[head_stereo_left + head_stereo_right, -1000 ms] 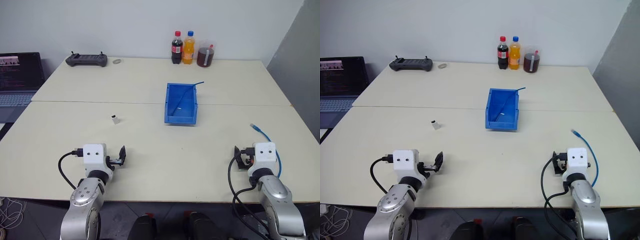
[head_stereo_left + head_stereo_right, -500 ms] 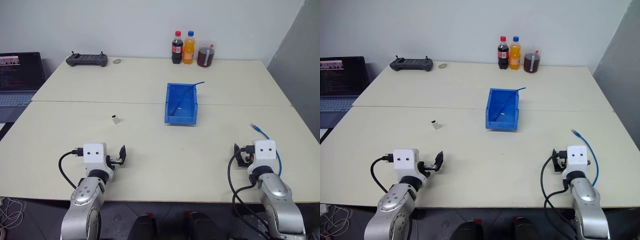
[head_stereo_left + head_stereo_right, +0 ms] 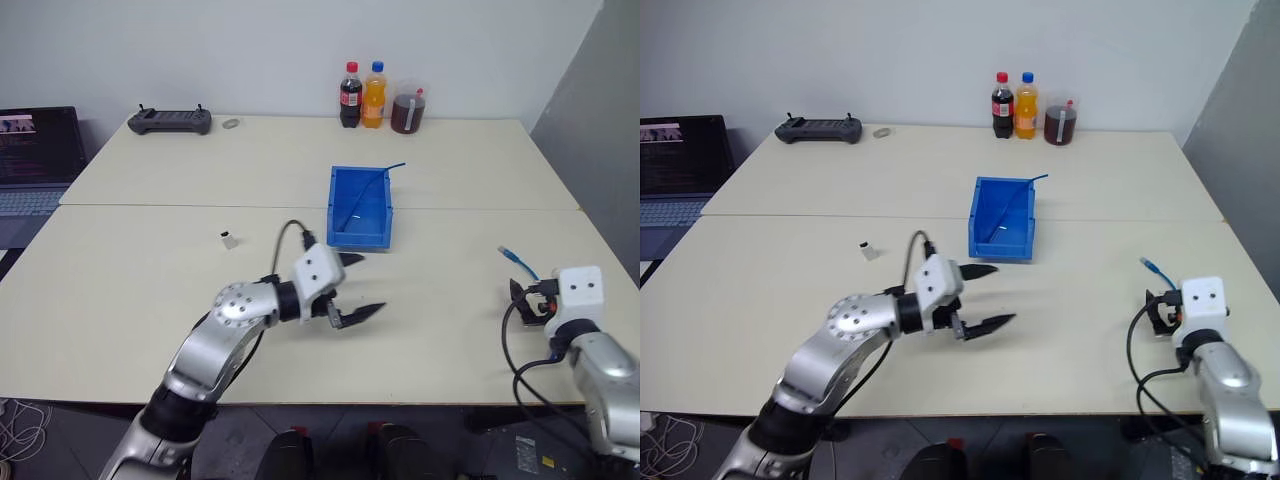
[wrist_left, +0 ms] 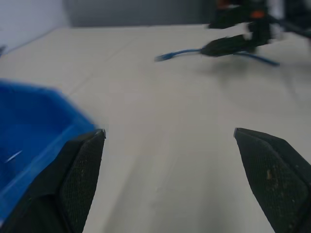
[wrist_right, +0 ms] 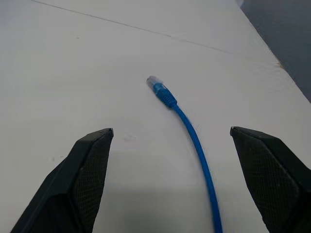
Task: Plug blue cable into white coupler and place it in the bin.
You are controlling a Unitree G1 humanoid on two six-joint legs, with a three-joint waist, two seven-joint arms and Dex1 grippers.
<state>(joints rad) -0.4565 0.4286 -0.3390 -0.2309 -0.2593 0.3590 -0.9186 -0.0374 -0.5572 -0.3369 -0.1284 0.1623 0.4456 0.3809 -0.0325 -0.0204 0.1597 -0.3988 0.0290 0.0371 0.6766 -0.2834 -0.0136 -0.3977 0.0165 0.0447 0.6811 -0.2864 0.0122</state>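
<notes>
1. Two grippers were seen over the beige table, both with jaws spread wide and nothing held between them.
2. The left gripper was held above the table's near middle, pointed toward the right, just near of the bin.
3. The right gripper was placed at the table's near right edge, with the blue cable lying on the table just ahead of it, untouched, its clear plug pointed away.
4. The white coupler was seen standing alone on the table, left of the bin and well apart from the cable.
5. The bin was found at the table's centre, with another thin blue cable leaning over its far right corner.
6. Three drink bottles and a black handheld controller were lined along the far edge; a laptop was seen at the far left.
</notes>
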